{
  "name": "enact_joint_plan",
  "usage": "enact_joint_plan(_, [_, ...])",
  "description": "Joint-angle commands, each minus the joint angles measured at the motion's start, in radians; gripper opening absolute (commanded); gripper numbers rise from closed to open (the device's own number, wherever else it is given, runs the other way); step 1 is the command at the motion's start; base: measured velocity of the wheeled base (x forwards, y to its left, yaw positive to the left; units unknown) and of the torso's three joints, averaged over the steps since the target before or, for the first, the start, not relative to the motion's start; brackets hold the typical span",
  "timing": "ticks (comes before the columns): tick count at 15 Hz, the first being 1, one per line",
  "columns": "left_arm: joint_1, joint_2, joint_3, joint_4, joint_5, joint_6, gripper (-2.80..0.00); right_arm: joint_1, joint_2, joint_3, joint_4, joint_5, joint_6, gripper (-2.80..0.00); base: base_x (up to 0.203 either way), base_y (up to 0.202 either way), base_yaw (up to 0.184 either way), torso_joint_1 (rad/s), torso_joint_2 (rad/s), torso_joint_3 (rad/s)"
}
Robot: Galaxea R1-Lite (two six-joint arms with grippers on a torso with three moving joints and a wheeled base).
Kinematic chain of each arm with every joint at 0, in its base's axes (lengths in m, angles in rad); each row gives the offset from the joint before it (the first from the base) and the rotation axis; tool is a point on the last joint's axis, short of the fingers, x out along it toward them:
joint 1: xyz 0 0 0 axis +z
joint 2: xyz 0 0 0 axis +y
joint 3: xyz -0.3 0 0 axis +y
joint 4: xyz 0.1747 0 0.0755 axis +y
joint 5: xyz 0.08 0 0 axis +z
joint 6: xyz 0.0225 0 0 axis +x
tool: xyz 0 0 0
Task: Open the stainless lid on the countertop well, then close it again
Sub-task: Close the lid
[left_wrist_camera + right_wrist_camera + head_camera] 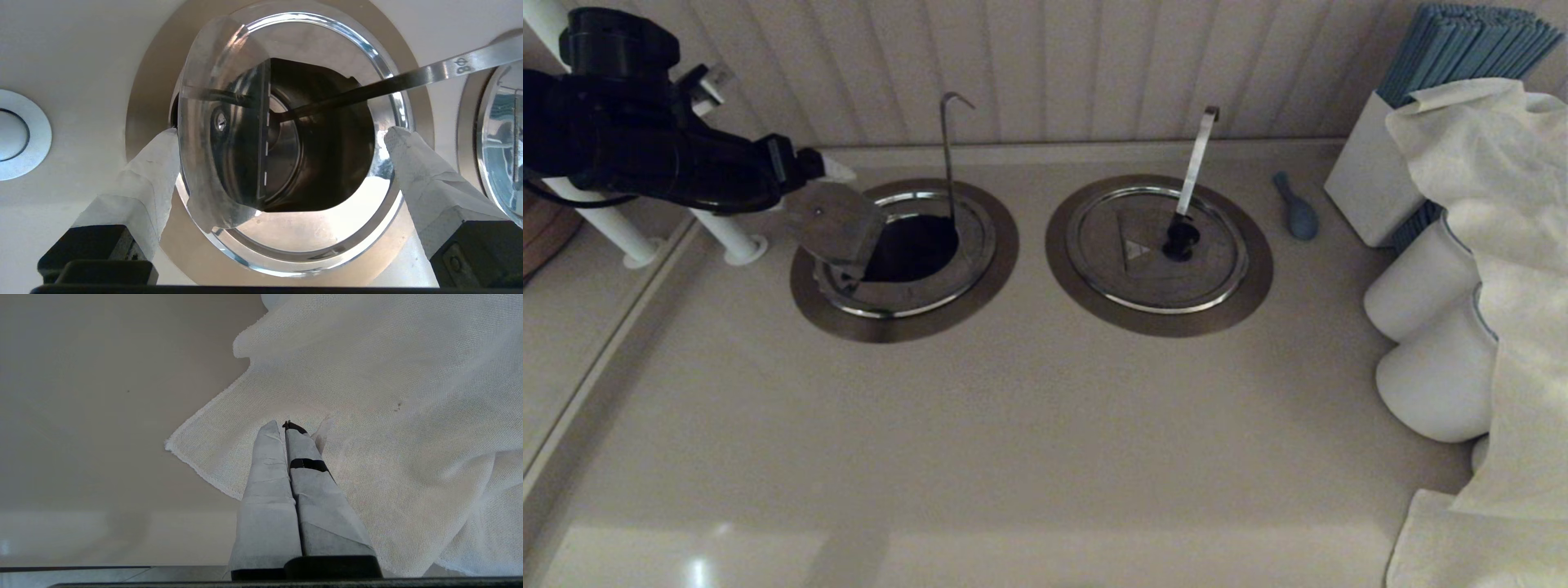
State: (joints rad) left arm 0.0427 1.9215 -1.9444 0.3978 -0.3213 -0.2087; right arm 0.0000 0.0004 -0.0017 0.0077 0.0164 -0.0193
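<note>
From the head view, the left gripper (837, 173) is reaching over the far-left edge of the countertop well (904, 259), which is sitting in the tabletop (1013, 425) on the robot's left. The flap of the stainless lid (833, 222) is standing tilted up on the well's left side, so the dark hole is lying open beside it. The thin hooked rod (949, 155) is rising from the well, just right of the flap. The twin lid (1156, 249) with its pale flat handle (1196, 159) is lying shut to the right, well apart. A small blue spoon (1297, 208) and a white cloth (1486, 245) are resting farther right.

In the left wrist view, the padded fingers (151, 179) are spread wide, one on each side of the well's shiny rim, pinching nothing. The raised flap is leaning close to one finger; I cannot tell if they are touching.

In the right wrist view, the right gripper (286, 428) is hanging parked above the cloth (388, 416), its fingers pressed together.

I judge the opening is done and the closing is coming. To do it well, the finger should be pushing the flap's upper edge gently over its hinge, keeping away from the rod, and letting it down slowly.
</note>
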Motion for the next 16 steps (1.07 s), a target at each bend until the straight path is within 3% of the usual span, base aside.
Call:
enact_joint_plan(1, [-0.001,-0.006,0.002,0.003,-0.002,-0.001,0.00,0.000,0.000,0.000,0.000,0.000,-0.001,-2.80,0.000,0.000,0.000,0.000,0.00,0.000])
enact_joint_plan(16, [-0.073,-0.073,0.039,0.003,-0.004,-0.020,0.00,0.000,0.000,0.000,0.000,0.000,-0.001,-2.80,0.000,0.000,0.000,0.000,0.00,0.000])
